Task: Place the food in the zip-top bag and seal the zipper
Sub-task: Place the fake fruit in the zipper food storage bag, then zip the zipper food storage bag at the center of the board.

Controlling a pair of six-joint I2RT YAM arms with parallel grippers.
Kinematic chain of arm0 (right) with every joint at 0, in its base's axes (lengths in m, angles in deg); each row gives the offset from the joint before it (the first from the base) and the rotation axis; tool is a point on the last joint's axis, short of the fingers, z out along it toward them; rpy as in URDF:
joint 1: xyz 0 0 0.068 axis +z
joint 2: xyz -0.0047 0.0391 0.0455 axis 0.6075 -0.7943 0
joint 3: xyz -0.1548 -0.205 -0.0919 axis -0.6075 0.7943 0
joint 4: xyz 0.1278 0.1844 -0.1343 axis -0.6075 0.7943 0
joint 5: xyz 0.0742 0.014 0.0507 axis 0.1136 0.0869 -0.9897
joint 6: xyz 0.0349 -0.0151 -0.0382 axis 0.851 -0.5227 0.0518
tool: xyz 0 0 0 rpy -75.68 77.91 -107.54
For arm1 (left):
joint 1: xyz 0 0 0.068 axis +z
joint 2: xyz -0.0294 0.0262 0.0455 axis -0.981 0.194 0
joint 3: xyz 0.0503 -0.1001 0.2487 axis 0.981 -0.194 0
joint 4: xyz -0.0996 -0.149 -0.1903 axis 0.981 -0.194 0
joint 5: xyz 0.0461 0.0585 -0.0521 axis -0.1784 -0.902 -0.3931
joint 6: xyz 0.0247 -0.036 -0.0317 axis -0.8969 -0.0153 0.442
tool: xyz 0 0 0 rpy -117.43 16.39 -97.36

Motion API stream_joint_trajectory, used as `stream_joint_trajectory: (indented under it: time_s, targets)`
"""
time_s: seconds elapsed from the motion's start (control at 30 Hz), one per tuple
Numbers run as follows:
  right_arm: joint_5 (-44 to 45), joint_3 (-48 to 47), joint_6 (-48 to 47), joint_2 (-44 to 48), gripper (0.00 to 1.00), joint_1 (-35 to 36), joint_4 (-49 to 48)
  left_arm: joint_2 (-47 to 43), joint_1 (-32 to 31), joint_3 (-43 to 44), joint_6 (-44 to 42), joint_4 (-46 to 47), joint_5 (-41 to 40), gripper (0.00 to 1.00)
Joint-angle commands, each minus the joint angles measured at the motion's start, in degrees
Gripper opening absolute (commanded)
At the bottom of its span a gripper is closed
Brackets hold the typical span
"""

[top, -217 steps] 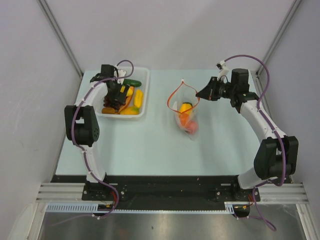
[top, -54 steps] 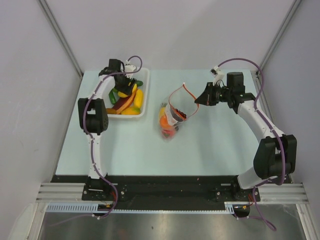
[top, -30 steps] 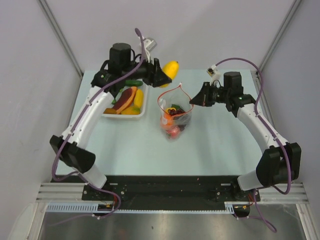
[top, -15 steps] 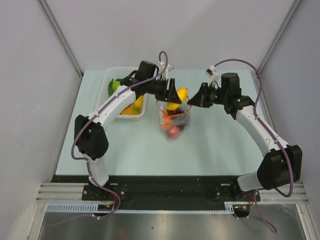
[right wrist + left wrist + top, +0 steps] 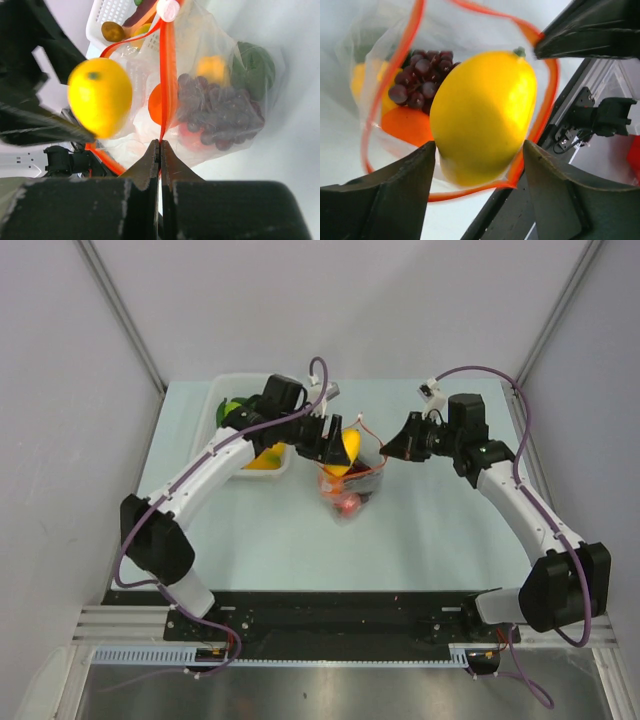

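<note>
The clear zip-top bag (image 5: 350, 490) stands mid-table with its mouth held open. My right gripper (image 5: 385, 452) is shut on the red-orange zipper (image 5: 167, 75) at the rim (image 5: 160, 142). My left gripper (image 5: 335, 445) holds a yellow lemon (image 5: 345, 448) by its fingertips, right at the bag's mouth. In the left wrist view the lemon (image 5: 482, 110) sits inside the ring of the zipper (image 5: 395, 65), and my gripper (image 5: 479, 145) is partly open around its near end. Dark purple grapes (image 5: 420, 75), an orange piece (image 5: 407, 127) and a green piece (image 5: 255, 65) lie inside the bag.
The white tray (image 5: 225, 385) stands at the back left, mostly under my left arm, with a green piece (image 5: 232, 410) and a yellow-orange piece (image 5: 262, 460) still showing in it. The two grippers are close together over the bag.
My left gripper has carried the lemon from the tray, over the table, to the bag's mouth. My right gripper keeps hold of the rim and has shifted slightly.
</note>
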Motion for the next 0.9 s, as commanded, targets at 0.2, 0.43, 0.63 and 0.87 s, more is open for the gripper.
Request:
stream_joint_trajectory:
  time_s: [0.2,0.43,0.63,0.87]
  targets:
    - [-1.1,0.8,-0.9,4.4,0.0,0.2,-4.9,9.6,-2.9,20.9,-6.7,-15.3,-5.6,0.95]
    - [-1.0,1.7,-1.9,6.3,0.0,0.8,-4.1,5.3,-0.5,21.3,-4.8,-5.0,-10.1,0.9]
    - [-1.0,3.5,-1.7,7.3,0.0,1.8,-5.4,11.5,-0.9,29.1,-7.5,-8.5,-11.2,0.93]
    - [0.7,4.8,-2.0,7.7,0.0,3.4,-6.8,18.4,-1.0,32.7,1.9,-4.5,-1.0,0.93]
